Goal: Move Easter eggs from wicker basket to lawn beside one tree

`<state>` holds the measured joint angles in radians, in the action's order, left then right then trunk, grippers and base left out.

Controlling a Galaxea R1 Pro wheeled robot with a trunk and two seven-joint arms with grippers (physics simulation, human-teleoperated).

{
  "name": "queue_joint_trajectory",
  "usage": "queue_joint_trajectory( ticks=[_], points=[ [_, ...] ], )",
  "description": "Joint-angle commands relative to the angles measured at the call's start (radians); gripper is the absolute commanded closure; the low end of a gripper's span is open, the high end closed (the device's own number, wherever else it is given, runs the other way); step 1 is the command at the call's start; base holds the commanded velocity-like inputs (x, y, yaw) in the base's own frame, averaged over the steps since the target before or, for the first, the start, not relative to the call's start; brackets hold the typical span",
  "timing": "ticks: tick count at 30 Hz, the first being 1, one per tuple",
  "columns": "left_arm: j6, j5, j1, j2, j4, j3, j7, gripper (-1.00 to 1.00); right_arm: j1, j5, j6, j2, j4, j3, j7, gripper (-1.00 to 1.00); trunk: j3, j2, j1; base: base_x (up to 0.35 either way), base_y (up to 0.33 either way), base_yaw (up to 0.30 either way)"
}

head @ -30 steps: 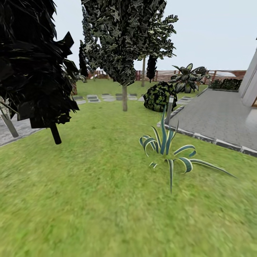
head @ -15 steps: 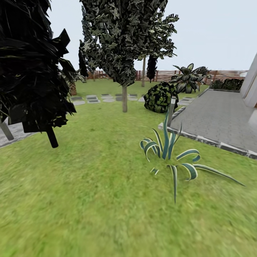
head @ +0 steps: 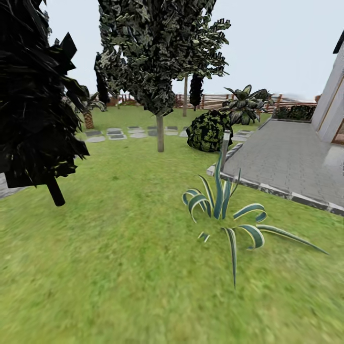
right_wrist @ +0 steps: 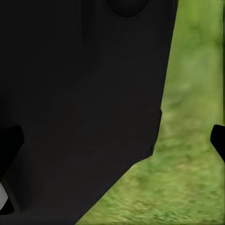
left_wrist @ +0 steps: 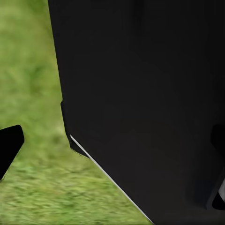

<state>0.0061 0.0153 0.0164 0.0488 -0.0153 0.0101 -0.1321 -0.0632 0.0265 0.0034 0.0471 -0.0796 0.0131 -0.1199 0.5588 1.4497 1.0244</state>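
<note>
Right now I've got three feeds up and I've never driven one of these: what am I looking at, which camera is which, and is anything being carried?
You are driving a wheeled robot with two arms, each ending in jaws. The big picture is from the camera on its head, looking out over the lawn. A spiky striped plant stands just ahead, a near-black conifer at the left, a slim-trunked tree and a round shrub farther off, with grey paving at the right and a wooden fence at the back. The two small pictures come from cameras on the wrists. Each looks past a dark part of the robot's body down at grass. The fingertips barely show at the edges, so I cannot tell whether anything is held.
</note>
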Motion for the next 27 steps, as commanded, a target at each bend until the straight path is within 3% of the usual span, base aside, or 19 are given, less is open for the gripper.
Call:
queue_joint_trajectory(
  ticks=[1,27],
  points=[
    [0.001,0.002,0.0,0.0,-0.002,0.0,-0.003,-1.0,-0.001,0.003,0.001,0.0,-0.002,0.001,-0.003,-1.0,0.001,0.0,0.001,0.337,0.0,-0.054],
    [0.0,0.002,0.0,0.0,-0.002,-0.001,-0.003,-1.0,-0.001,0.002,0.001,0.0,-0.002,0.001,-0.003,-1.0,0.001,0.0,0.001,0.337,0.0,-0.004]
  ],
)
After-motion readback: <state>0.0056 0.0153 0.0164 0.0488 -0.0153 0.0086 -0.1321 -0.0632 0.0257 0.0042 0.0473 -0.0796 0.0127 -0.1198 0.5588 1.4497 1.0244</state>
